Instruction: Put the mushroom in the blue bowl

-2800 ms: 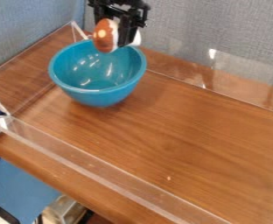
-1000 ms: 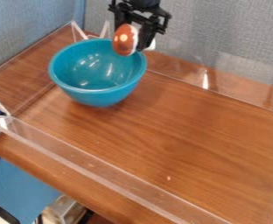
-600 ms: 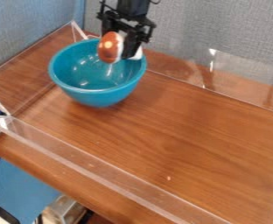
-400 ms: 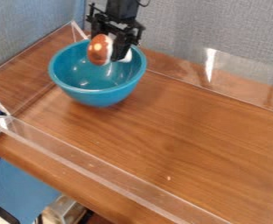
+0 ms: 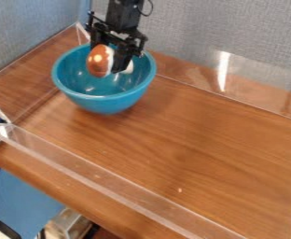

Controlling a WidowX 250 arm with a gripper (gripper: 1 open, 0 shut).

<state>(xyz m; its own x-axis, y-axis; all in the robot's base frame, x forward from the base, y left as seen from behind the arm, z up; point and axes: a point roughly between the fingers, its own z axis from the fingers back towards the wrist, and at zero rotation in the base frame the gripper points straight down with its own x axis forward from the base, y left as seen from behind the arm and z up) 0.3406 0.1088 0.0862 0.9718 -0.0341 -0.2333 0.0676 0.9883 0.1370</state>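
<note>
wooden table (image 5: 173, 140) bare across lower frame, clear wall (image 5: 98, 191) along its near edge. upper left: blue bowl (image 5: 101, 89), gripper (image 5: 111, 58) clamped on mushroom (image 5: 100, 61), held just inside the rim, over the far side. risk: release this close to the far wall and it could bounce out. cap faces lower left; long axis looks tilted, stem partly hidden.

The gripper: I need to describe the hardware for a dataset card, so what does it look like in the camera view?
The gripper is black all over, with slim, dark fingers reaching down from a narrower black wrist section that leaves the frame at the top. The picture is too small and soft to make out any markings or labels.
</note>
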